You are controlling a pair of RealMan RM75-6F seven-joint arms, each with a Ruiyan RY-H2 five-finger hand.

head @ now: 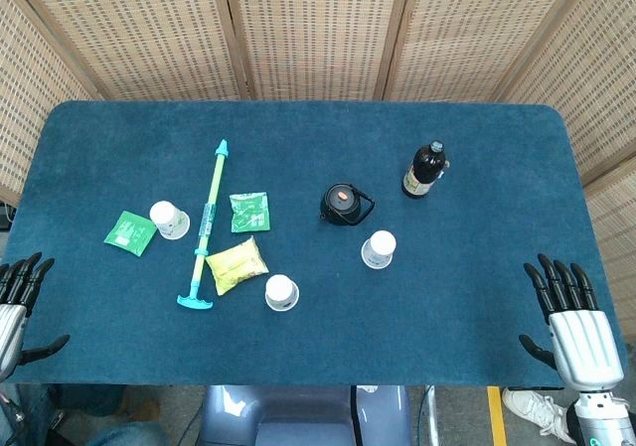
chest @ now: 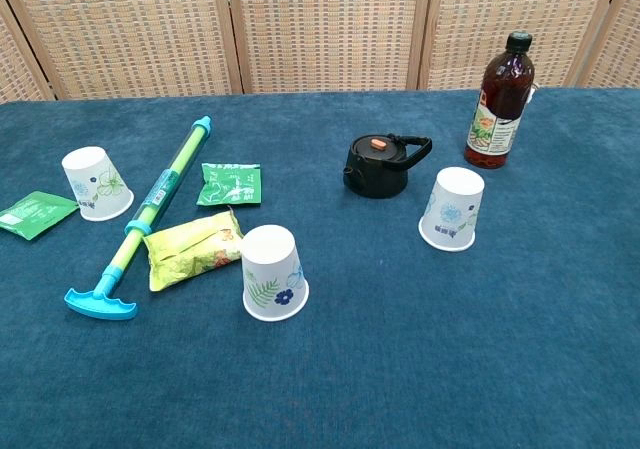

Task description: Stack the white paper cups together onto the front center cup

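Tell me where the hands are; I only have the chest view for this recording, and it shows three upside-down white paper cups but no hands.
Observer: In the head view both sit at the near table edge. The left hand is at the left corner, holding nothing.
Operator: And the right one?
Observer: The right hand is at the near right edge, fingers spread and pointing up the table, also holding nothing.
Operator: Is either near a cup?
Observer: No. The front center white paper cup stands well clear of both hands, roughly midway between them.
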